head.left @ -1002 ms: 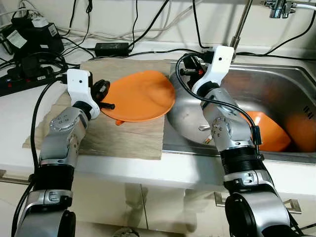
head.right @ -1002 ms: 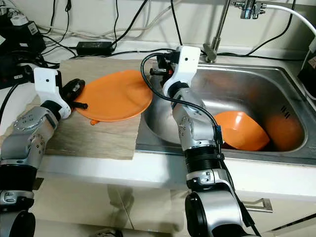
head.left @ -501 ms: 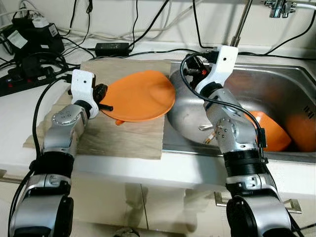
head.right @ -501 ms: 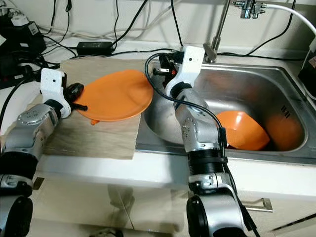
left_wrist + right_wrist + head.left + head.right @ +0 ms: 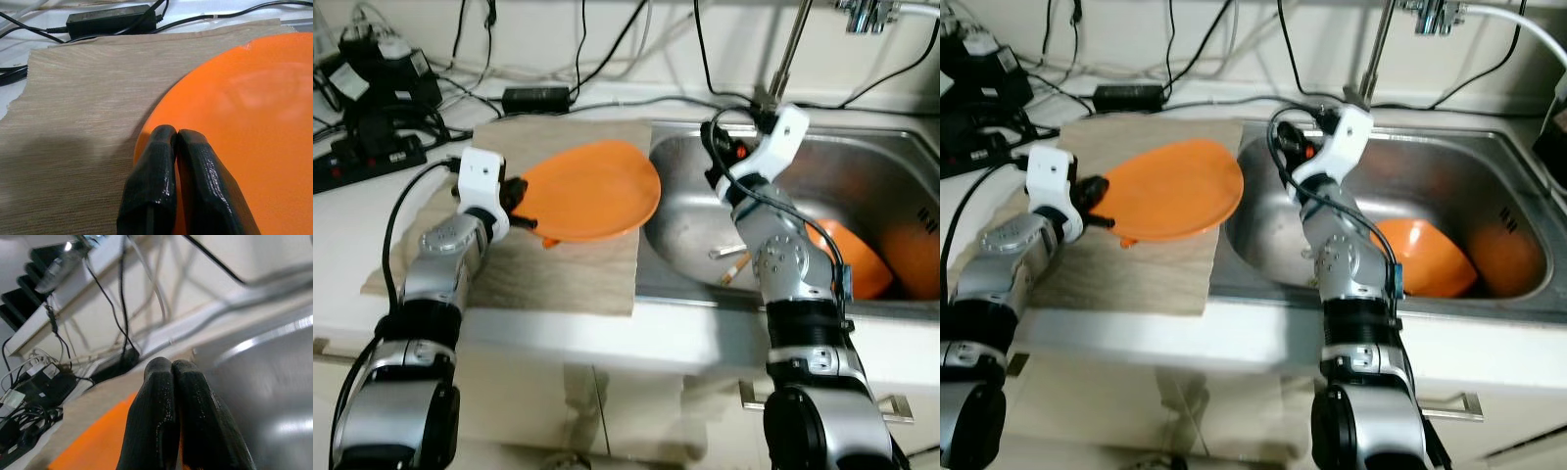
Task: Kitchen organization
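Note:
An orange plate [image 5: 592,188] lies on a beige mat [image 5: 558,274] left of the steel sink [image 5: 685,230]. My left gripper [image 5: 516,193] is at the plate's left rim. In the left wrist view its shut fingers [image 5: 156,161] rest side by side against the rim of the plate [image 5: 244,122]. My right gripper [image 5: 717,145] hovers over the sink's back left corner, apart from the plate, fingers shut with nothing held [image 5: 171,363]. An orange bowl [image 5: 850,257] lies tilted in the sink behind my right arm.
Loose utensils lie on the sink's bottom. The faucet [image 5: 785,54] rises behind. A power strip [image 5: 362,157], an adapter [image 5: 533,96] and cables crowd the back left of the counter.
My right arm has swung right, farther over the sink. My left gripper has edged closer against the plate's rim.

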